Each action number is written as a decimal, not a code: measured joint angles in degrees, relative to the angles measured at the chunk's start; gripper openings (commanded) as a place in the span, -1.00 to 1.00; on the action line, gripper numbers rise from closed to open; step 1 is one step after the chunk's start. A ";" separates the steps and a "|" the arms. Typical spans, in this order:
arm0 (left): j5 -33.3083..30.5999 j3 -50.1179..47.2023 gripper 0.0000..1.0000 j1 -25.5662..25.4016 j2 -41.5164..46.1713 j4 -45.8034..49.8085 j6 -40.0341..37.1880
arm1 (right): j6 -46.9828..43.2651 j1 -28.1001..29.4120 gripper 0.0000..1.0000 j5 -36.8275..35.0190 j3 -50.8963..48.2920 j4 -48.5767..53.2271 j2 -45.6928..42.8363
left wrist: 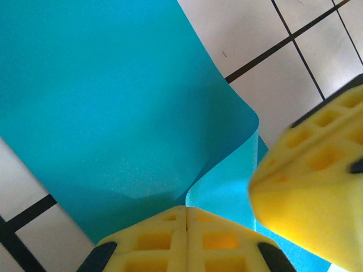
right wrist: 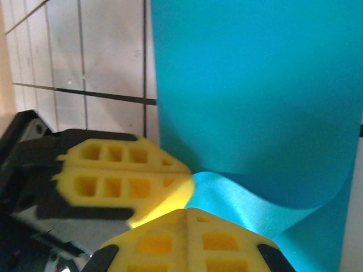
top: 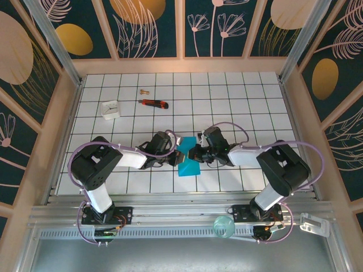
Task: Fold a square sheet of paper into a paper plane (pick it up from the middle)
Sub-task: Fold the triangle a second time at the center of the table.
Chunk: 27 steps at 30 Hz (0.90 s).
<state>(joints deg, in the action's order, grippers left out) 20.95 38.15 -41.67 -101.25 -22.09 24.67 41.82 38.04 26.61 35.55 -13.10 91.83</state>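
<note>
Two sets of fingers meet over one small teal sheet near the middle of the tabletop (top: 238, 96). On the left, the left fingers (left wrist: 161, 229) are pressed together, with the square sheet of paper (left wrist: 102, 102) nipped between their yellow pads just where a turned-over flap curls back on itself. The sheet lies partly flat on the white tiles, and that flap is lifted and rounded rather than creased. On the right, the right fingers (right wrist: 215, 238) are likewise closed onto the paper's curled edge, just beside the other pair and nearly touching it.

The step in hand looks like bringing a flap over to set a crease. To do it well, I judge that both pinches should travel as one, so the thin paper neither skews nor tears. The loose edge should be lined up with the edge beneath before anything is flattened, and the rounded bend then pressed down from its middle outward. Pulling the two grips apart would risk ripping it.
</note>
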 measured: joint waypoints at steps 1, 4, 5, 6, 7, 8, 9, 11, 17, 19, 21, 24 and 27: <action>0.00 0.04 -1.00 0.00 0.00 0.04 0.00 | 0.00 0.00 -1.00 0.00 0.04 0.00 0.68; 0.00 0.09 -1.00 0.00 0.00 0.09 0.00 | -0.22 -0.13 -1.00 -0.02 0.04 0.00 2.10; 0.02 0.11 -1.00 0.00 0.00 0.20 0.00 | -0.50 -0.20 -1.00 -0.02 0.04 0.00 2.54; 0.02 0.11 -1.00 0.00 0.00 0.20 0.00 | -0.68 -0.28 -1.00 -0.04 0.04 -0.02 2.93; 0.02 0.11 -1.00 0.00 0.00 0.20 0.00 | -0.90 -0.46 -1.00 0.02 0.04 -0.02 3.34; 0.02 0.11 -1.00 0.00 -0.02 0.22 0.00 | -1.03 -0.63 -1.00 0.28 0.04 -0.26 3.54; 0.02 0.15 -1.00 0.00 -0.02 0.24 0.00 | -1.07 -0.76 -1.00 0.37 0.04 -0.37 3.58; 0.00 0.15 -1.00 0.00 -0.02 0.24 0.00 | -1.07 -0.87 -1.00 0.50 -0.11 -0.52 3.61; 0.02 0.55 -1.00 0.00 -0.02 0.98 0.00 | -1.05 -0.96 -1.00 0.61 -1.29 -2.62 3.61; 0.02 0.81 -0.93 0.00 -0.02 1.40 0.04 | -1.03 -0.98 -1.00 0.68 -1.81 -3.63 3.58; 0.00 1.03 -0.79 0.00 0.07 1.90 0.31 | -1.03 -1.03 -1.00 0.70 -2.27 -4.55 3.56; -0.15 1.40 -0.52 -0.11 0.81 3.17 1.38 | -1.03 -1.09 -1.00 0.85 -2.82 -5.51 3.50; -1.77 1.44 -0.27 -0.09 3.23 6.47 2.54 | -1.01 -1.20 -1.00 0.94 -3.37 -6.49 3.45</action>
<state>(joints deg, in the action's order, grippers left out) 19.18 39.59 -41.76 -98.02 -15.62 27.20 40.82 36.84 27.55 32.18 -19.59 95.29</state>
